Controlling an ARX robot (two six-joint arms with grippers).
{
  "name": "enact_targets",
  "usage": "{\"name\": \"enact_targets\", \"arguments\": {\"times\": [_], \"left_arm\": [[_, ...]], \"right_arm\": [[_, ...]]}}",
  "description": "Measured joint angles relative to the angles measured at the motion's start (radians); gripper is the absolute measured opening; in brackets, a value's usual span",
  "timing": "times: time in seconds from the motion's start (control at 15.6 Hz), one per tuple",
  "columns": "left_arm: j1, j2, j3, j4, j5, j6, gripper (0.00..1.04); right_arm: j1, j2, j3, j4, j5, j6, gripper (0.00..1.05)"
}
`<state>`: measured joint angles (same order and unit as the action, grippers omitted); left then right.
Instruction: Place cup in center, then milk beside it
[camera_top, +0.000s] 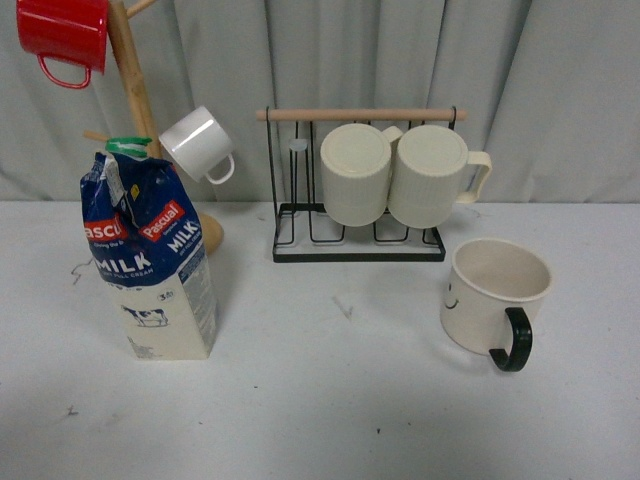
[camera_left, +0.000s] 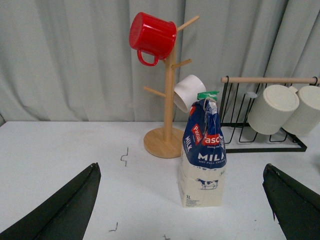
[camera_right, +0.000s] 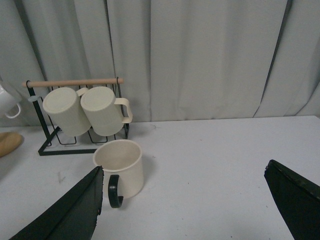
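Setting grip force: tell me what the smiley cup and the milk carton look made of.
Cup: likely glazed ceramic or enamel, with smooth cream walls and a glossy dark handle. Milk carton: coated paperboard, printed, creased at the top; its green cap looks plastic.

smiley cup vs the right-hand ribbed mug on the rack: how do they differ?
Pose: the cup stands upright on the table, mouth up; the ribbed mug hangs tilted on the wire rack, base toward the front camera.
Handle: the cup's is dark green-black, the ribbed mug's cream.
Wall: the cup's is smooth with a small smiley face, the ribbed mug's is ribbed.
Both bodies are cream.
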<state>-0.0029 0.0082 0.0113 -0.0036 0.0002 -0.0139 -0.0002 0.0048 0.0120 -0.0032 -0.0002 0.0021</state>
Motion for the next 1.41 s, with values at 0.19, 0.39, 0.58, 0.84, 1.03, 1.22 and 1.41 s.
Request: {"name": "enact_targets", "arguments": {"times": [0.19, 0.39, 0.58, 0.84, 1.03, 1.22, 1.41], "left_arm": [[0.0, 0.0, 0.0, 0.0, 0.0, 0.0, 0.98], [0.0, 0.0, 0.0, 0.0, 0.0, 0.0, 0.98], [0.0, 0.0, 0.0, 0.0, 0.0, 0.0, 0.98], [0.0, 0.0, 0.0, 0.0, 0.0, 0.0, 0.98], [0.0, 0.0, 0.0, 0.0, 0.0, 0.0, 0.98], [0.0, 0.0, 0.0, 0.0, 0.0, 0.0, 0.98], [0.0, 0.0, 0.0, 0.0, 0.0, 0.0, 0.98]], "right_arm": [[0.0, 0.0, 0.0, 0.0, 0.0, 0.0, 0.98], [0.0, 0.0, 0.0, 0.0, 0.0, 0.0, 0.98], [0.0, 0.0, 0.0, 0.0, 0.0, 0.0, 0.98], [0.0, 0.0, 0.0, 0.0, 0.0, 0.0, 0.98], [0.0, 0.0, 0.0, 0.0, 0.0, 0.0, 0.98], [0.0, 0.0, 0.0, 0.0, 0.0, 0.0, 0.98], [0.0, 0.0, 0.0, 0.0, 0.0, 0.0, 0.98]]}}
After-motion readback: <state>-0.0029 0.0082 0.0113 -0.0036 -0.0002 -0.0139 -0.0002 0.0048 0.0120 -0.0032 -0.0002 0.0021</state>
